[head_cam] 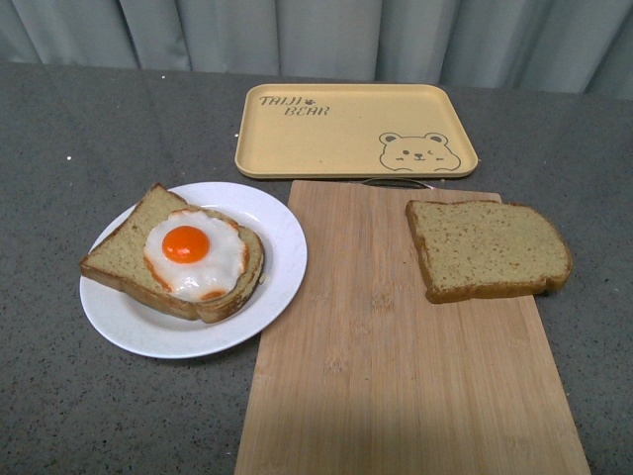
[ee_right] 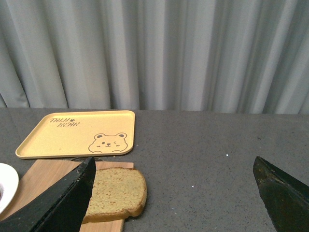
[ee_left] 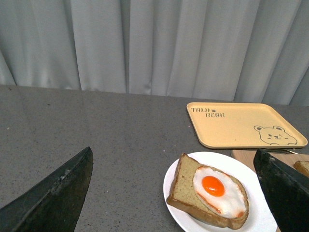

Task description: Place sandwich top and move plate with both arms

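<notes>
The sandwich top [head_cam: 487, 249], a plain tan bread slice, lies flat on the right part of a wooden cutting board [head_cam: 396, 376]; it also shows in the right wrist view [ee_right: 118, 193]. The white plate [head_cam: 282, 267] sits left of the board and holds a bread slice bearing a fried egg [head_cam: 188, 252]; both show in the left wrist view, the plate [ee_left: 176, 186] and the egg slice [ee_left: 212, 193]. Neither arm shows in the front view. My left gripper [ee_left: 176, 193] is open, high, back from the plate. My right gripper [ee_right: 176, 193] is open, high, back from the plain slice.
A yellow rectangular tray with a bear drawing [head_cam: 356, 129] lies behind the board, also in the left wrist view [ee_left: 244, 124] and the right wrist view [ee_right: 77, 133]. The grey table [head_cam: 59, 148] ends at a grey curtain [head_cam: 316, 35].
</notes>
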Tool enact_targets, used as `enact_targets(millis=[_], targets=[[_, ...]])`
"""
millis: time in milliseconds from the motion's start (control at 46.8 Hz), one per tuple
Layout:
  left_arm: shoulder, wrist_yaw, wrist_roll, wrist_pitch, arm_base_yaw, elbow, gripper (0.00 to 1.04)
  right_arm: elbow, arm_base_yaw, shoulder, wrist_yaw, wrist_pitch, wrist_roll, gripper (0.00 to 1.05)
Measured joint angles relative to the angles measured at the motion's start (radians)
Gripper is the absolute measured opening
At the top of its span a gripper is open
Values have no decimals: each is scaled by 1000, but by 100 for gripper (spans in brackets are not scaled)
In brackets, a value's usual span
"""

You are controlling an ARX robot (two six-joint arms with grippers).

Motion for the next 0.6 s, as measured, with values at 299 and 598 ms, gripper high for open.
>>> enact_targets(millis=[299,598], targets=[[0,0,0,0,0,0,98,0,0,0,0,0,0,95],[0,0,0,0,0,0,98,0,0,0,0,0,0,95]])
